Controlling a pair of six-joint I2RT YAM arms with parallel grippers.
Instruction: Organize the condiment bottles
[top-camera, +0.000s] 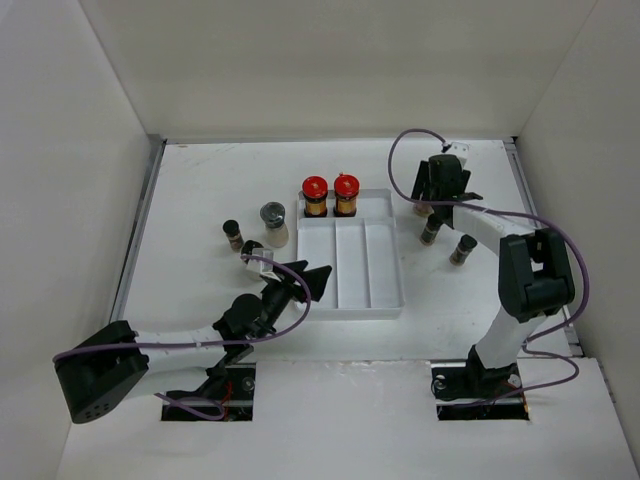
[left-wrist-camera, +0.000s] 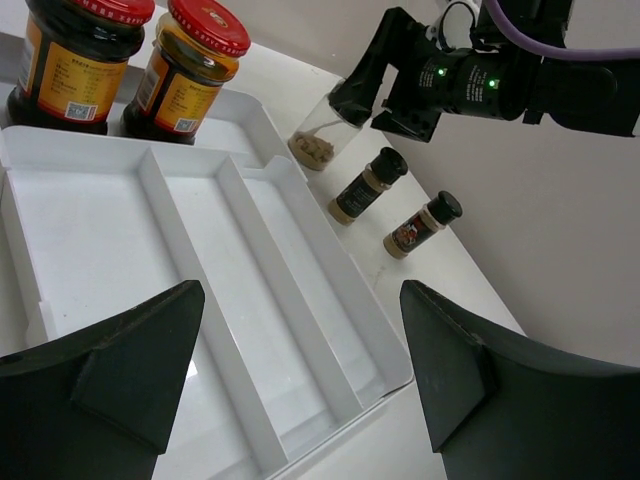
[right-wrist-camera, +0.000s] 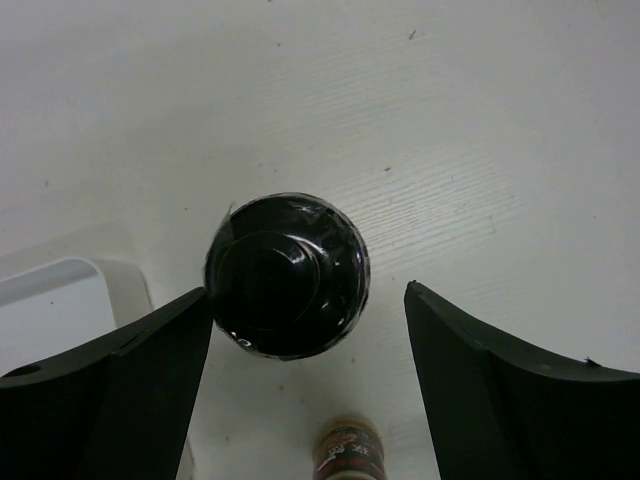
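Black-capped bottle (right-wrist-camera: 287, 275) stands upright, cap up, inside the right gripper (right-wrist-camera: 307, 290).

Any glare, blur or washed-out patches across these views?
Top external view: even light, the white tabletop nearly washed out. Left wrist view: the white divided plastic tray sharp; a glint on one red-lidded amber glass jar. Right wrist view: streaky glare on the round black bottle cap; the small brown bottle at the bottom edge soft and cropped.

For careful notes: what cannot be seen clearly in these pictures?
Top view: right gripper mostly covers the clear jar.
Right wrist: its black cap hides the jar's body; the bottom edge cuts off a slim bottle.
Left wrist: jar labels too small to read.
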